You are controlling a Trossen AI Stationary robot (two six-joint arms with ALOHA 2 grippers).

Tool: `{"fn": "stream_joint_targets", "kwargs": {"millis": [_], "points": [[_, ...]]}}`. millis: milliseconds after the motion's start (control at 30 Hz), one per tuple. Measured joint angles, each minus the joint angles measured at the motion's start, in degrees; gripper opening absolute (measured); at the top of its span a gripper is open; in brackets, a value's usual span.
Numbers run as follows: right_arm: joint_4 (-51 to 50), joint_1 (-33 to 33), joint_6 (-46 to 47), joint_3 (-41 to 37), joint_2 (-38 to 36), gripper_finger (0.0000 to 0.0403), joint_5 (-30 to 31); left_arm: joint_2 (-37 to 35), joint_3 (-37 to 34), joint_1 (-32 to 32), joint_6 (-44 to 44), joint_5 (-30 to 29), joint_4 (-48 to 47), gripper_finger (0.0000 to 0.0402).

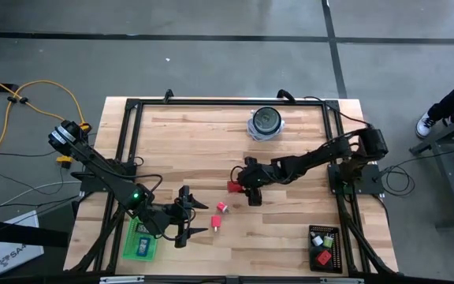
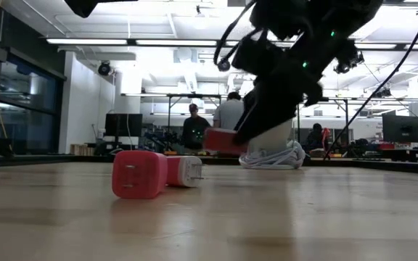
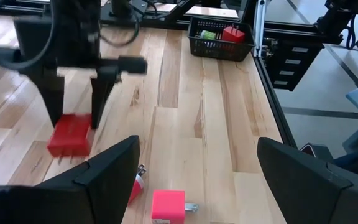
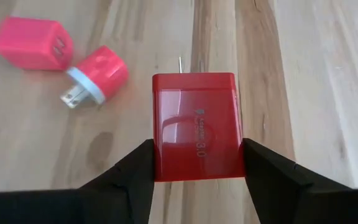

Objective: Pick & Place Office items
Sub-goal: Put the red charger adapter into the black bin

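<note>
At frame centre, the right gripper point(image 4: 197, 163) has its jaws pinching a glossy red block point(image 4: 197, 126) over the plank counter point(image 4: 328, 93); the left gripper point(image 1: 186, 214) has its jaws spread.

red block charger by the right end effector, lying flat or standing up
Lying flat: the red rectangular plastic charger is held broad face up above the wooden table, prongs level, between the right end effector fingers.
</note>
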Motion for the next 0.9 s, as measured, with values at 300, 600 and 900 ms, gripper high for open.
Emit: {"fn": "stream_joint_targets", "kwargs": {"millis": [300, 600, 900], "points": [[-9.81, 4.91, -1.41, -0.13, -9.38, 0.0196, 0.09, 0.0, 0.04, 0.0, 0.02, 0.01, 1.61, 0.0317], [-17.92, 14.68, -6.6, -0.2, -15.97, 0.0197, 0.88, -0.02, 0.04, -0.02, 0.02, -0.01, 3.42, 0.0317], [-27.45, 25.38, -0.63, -0.11, -20.13, 0.0196, 4.41, 0.0, 0.04, -0.02, 0.0, 0.01, 4.46, 0.0317]]}}
